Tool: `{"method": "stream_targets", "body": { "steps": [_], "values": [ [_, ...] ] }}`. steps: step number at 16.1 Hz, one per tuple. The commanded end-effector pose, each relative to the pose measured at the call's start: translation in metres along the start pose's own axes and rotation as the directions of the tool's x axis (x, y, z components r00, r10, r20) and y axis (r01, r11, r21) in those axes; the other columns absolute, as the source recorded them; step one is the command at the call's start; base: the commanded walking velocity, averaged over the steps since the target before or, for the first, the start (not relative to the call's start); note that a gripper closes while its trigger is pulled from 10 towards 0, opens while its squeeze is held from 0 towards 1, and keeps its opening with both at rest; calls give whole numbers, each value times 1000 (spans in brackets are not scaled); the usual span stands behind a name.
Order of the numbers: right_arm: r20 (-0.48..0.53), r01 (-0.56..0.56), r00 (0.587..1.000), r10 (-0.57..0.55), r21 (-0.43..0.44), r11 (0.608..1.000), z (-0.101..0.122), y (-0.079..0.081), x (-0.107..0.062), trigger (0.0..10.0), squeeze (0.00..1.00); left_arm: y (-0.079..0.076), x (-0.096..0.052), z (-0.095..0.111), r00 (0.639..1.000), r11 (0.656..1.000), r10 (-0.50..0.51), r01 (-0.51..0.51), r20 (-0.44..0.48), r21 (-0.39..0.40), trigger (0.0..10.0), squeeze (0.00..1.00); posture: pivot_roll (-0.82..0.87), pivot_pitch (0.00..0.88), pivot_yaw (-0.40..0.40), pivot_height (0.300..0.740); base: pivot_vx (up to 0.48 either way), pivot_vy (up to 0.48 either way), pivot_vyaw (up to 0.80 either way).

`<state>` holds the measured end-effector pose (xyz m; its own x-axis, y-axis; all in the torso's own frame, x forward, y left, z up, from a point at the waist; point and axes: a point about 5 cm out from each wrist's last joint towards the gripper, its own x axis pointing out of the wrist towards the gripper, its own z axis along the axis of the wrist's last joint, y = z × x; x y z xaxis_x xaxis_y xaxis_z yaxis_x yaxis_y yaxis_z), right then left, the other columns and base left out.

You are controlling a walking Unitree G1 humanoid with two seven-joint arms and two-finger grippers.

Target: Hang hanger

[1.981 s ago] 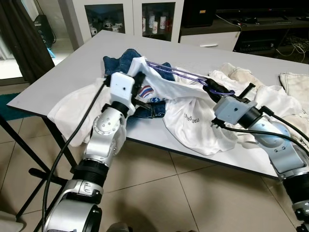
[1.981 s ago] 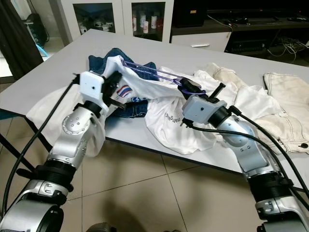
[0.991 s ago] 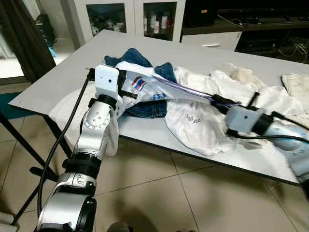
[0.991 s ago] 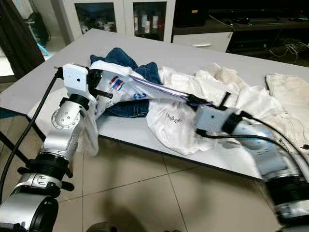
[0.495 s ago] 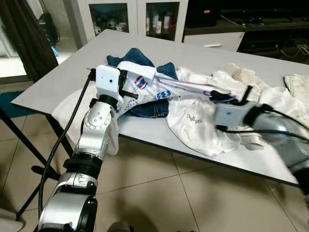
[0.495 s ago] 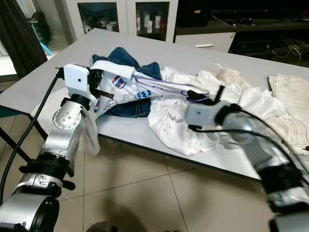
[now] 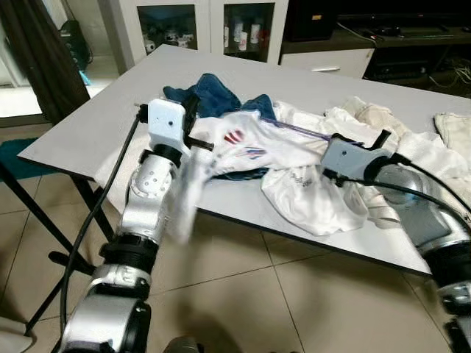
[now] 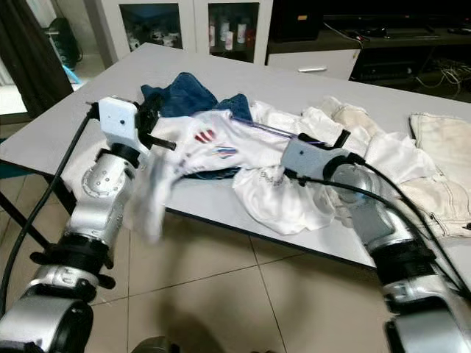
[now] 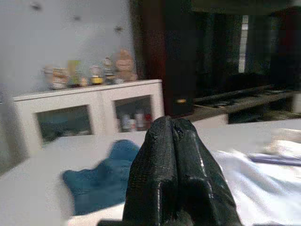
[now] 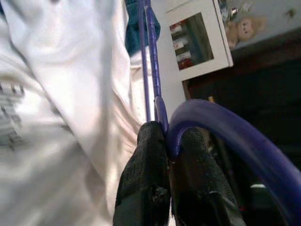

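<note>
A purple hanger (image 7: 300, 131) lies threaded inside a white printed shirt (image 7: 243, 143) on the table (image 7: 110, 110). My right gripper (image 10: 165, 134) is shut on the hanger's neck just below its hook, and it also appears over the heap of clothes (image 7: 329, 144). My left gripper (image 7: 195, 126) is held at the shirt's other end, above the table's front edge. In the left wrist view its fingertips (image 9: 171, 136) are pressed together with no cloth between them. The shirt's lower part (image 7: 184, 202) hangs blurred over the table edge.
Blue jeans (image 7: 212, 94) lie behind the shirt. More white clothes (image 7: 372, 118) are piled at the right of the table. A glass-door cabinet (image 7: 206, 22) stands behind it, and a dark curtain (image 7: 44, 51) hangs at the left. Tiled floor (image 7: 250, 294) lies below.
The shirt has dropped from the left gripper's top and now sags flatter between the two grippers, its hanging part swinging. The right gripper has shifted slightly with the hanger.
</note>
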<state>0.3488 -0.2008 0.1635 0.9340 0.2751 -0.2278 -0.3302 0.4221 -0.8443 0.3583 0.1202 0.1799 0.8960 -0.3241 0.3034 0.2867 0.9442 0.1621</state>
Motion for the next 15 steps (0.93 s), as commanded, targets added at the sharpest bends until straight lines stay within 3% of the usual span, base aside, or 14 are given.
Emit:
{"method": "stream_targets", "body": {
  "steps": [1,4,6,7,8,9,10,11,13,15],
  "values": [
    [-12,42,999,-41,22,999,-1,-12,0,0,0,-10,0,2,998,998,-56,55,12,22,0,0,145,0,3,740,0,0,0],
    [-36,22,999,-22,6,1000,-7,-7,-2,0,0,-16,-1,-1,997,996,-83,83,-3,24,0,0,145,0,0,740,0,0,0],
    [35,13,999,-14,26,1000,3,-7,-5,0,0,-10,0,-6,998,999,-47,47,-47,1,0,0,143,0,0,740,0,0,0],
    [86,-13,996,10,36,999,9,-5,-7,0,0,-5,1,-8,998,1000,-2,1,-70,-23,3059,0,143,0,0,740,0,0,0],
    [97,-22,995,18,41,999,11,-4,-8,0,0,-4,1,-8,997,1000,10,-12,-77,-28,3059,0,143,0,0,740,0,0,0],
    [132,-38,991,30,59,998,16,-3,-11,0,0,-7,2,-7,998,996,-16,10,-66,-92,10000,0,144,0,0,740,0,0,0],
    [165,-52,986,40,72,996,21,-2,-14,0,0,-11,2,-4,998,990,-55,50,-39,-129,10000,0,143,0,1,740,0,0,0],
    [212,-69,976,45,108,992,30,-1,-19,0,0,-23,-1,0,991,982,-133,133,12,-137,10000,1000,141,0,3,740,0,0,0],
    [236,-63,971,30,131,989,35,-5,-23,0,0,-33,-3,1,981,966,-192,196,40,-171,10000,1000,138,0,7,740,0,0,0],
    [243,-58,970,23,137,989,37,-6,-25,0,0,-36,-2,1,981,958,-188,193,43,-213,10000,1000,135,0,8,740,0,0,0]
  ]
}}
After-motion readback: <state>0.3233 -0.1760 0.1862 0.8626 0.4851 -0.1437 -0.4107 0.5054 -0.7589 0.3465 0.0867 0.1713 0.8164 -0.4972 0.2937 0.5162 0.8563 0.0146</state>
